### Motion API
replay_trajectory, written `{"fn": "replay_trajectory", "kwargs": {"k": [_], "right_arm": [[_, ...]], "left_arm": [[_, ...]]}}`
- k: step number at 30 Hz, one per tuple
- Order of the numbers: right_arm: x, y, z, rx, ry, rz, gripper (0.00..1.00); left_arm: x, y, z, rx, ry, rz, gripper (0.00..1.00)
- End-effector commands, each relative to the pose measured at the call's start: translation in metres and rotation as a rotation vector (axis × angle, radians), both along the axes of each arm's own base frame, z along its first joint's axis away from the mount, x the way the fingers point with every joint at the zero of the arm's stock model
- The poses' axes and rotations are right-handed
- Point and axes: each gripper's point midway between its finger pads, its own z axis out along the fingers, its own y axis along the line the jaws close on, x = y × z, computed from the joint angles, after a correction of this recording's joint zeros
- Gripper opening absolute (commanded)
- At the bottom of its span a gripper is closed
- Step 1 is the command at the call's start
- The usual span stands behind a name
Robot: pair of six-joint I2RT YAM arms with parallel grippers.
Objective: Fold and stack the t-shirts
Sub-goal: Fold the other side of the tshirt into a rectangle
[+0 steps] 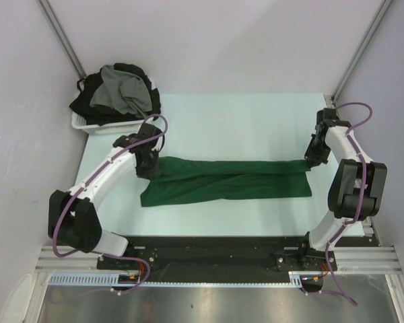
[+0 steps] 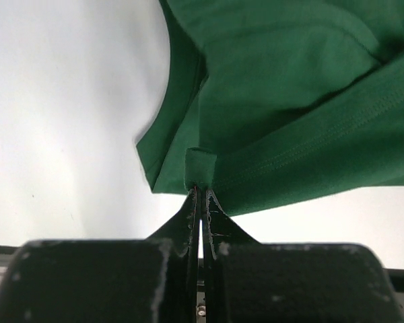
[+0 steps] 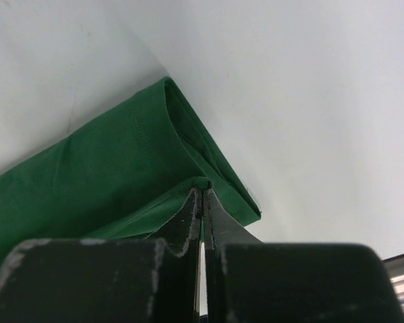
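Observation:
A dark green t-shirt [image 1: 225, 180] lies stretched in a long band across the middle of the table. My left gripper [image 1: 150, 168] is shut on the shirt's left end; in the left wrist view a small tuck of green cloth [image 2: 200, 168] sits pinched at the left gripper [image 2: 200, 192]. My right gripper [image 1: 311, 161] is shut on the right end, where the folded green edge [image 3: 188, 145] meets the right gripper [image 3: 202, 194]. More t-shirts, a grey one [image 1: 124, 93] on black ones [image 1: 87, 101], are heaped at the back left.
A white plastic basket [image 1: 87, 125] at the table's back left corner holds the heap of shirts. White walls and metal posts close in the back and sides. A black rail [image 1: 215, 250] runs along the near edge between the arm bases.

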Motion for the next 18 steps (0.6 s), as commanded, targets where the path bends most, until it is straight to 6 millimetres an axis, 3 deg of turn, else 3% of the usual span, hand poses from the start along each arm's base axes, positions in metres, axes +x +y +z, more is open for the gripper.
{"fn": "replay_trajectory", "kwargs": {"k": [1,8,17,18], "right_arm": [[-0.016,-0.012,0.006,-0.046,0.02,-0.044,0.0],[-0.035,-0.01,-0.013,-0.036,0.072,-0.053,0.0],[-0.038,-0.011,-0.024,-0.035,0.114,-0.058,0.0],[-0.038,-0.013,-0.023,-0.05,0.117,-0.06,0.11]], "left_arm": [[-0.017,0.006,0.001,0.0,0.008,0.023,0.0],[-0.033,0.013,-0.012,0.021,0.041,0.039,0.0],[-0.022,0.012,-0.022,0.045,0.061,0.02,0.0],[-0.022,0.012,-0.023,0.048,0.064,0.019,0.0]]}}
